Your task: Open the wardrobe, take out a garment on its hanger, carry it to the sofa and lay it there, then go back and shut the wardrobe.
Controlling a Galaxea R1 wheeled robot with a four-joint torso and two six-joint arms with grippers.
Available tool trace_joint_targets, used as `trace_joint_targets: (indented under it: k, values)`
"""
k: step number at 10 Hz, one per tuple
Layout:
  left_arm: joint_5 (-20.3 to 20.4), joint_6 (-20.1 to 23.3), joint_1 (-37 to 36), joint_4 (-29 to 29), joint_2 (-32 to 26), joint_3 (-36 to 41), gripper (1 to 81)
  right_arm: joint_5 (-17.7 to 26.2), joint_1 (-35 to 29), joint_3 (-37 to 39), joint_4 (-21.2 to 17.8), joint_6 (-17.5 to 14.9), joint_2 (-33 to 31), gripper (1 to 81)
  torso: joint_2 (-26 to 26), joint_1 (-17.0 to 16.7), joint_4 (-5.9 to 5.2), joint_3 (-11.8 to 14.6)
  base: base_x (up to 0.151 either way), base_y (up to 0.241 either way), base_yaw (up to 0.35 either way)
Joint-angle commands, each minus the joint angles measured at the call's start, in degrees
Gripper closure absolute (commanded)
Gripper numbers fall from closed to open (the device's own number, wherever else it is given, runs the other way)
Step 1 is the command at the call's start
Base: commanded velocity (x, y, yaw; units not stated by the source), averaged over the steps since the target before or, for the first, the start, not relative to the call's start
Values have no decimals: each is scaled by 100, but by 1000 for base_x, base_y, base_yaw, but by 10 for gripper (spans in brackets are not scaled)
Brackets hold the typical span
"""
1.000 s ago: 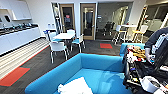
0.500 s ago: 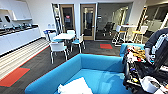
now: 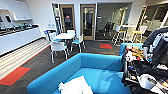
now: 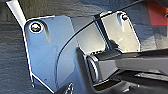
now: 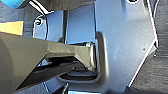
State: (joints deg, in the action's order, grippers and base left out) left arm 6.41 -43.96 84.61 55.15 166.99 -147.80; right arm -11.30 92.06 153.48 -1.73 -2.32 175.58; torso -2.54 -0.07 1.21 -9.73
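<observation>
My wrist hardware, up close

I see a bluish-grey metal plate (image 4: 47, 52) with corner screws (image 4: 35, 27), a thin black cable (image 4: 75, 37), and a dark jointed bar (image 5: 50, 53).

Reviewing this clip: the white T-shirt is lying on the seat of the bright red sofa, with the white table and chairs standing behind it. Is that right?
Not quite: the sofa is bright blue, not red, as the head view shows. The rest holds: the white T-shirt lies on its seat, and the white table and chairs stand behind it.
</observation>
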Motion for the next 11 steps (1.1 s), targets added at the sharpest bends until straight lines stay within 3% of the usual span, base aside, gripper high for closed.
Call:
trace_joint_targets:
  k: [1,11]
  values:
    - [-184,10,-248,66,-51,23,10,313,-148,-21,-3,-23,50,10,0,7,0,0,-91,0,0]
    - [-202,10,-248,75,-42,23,10,348,-104,-3,-3,-67,76,10,-2,7,0,5,-107,0,0]
